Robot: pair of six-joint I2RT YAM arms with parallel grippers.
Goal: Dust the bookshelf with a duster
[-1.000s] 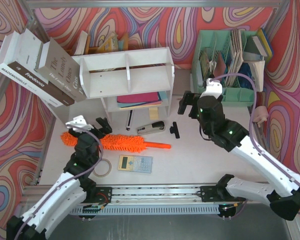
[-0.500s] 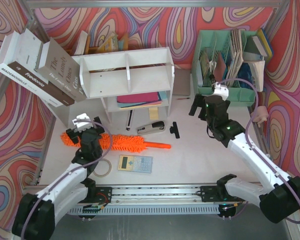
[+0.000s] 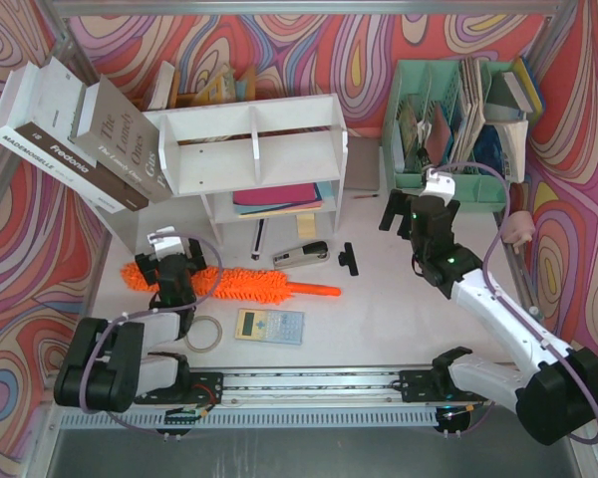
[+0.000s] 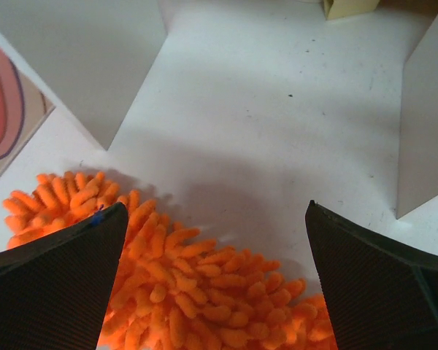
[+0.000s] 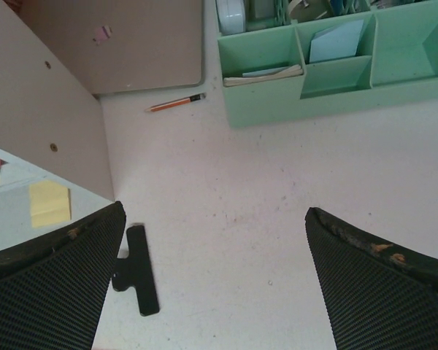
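Observation:
The white bookshelf (image 3: 254, 159) stands at the back of the table, with coloured papers on its lower tier. The orange duster (image 3: 249, 284) lies flat in front of it, fluffy head to the left and slim handle (image 3: 314, 290) to the right. My left gripper (image 3: 169, 259) hovers open over the left part of the head. In the left wrist view the fluffy head (image 4: 197, 292) fills the gap between the wide-apart fingers of the left gripper (image 4: 215, 219), untouched. My right gripper (image 3: 404, 214) is open above bare table, right of the shelf's side panel (image 5: 51, 124).
A stapler (image 3: 301, 255), black clip (image 3: 350, 259), calculator (image 3: 270, 326) and tape roll (image 3: 203, 335) lie around the duster. A mint-green organiser (image 3: 458, 119) stands back right, with a pencil (image 5: 177, 103) to the left of it. Books (image 3: 75, 134) lean at the back left.
My left arm has folded back, bringing its gripper slightly left over the duster's head. My right gripper has shifted right, towards the green organiser. Both stayed open.

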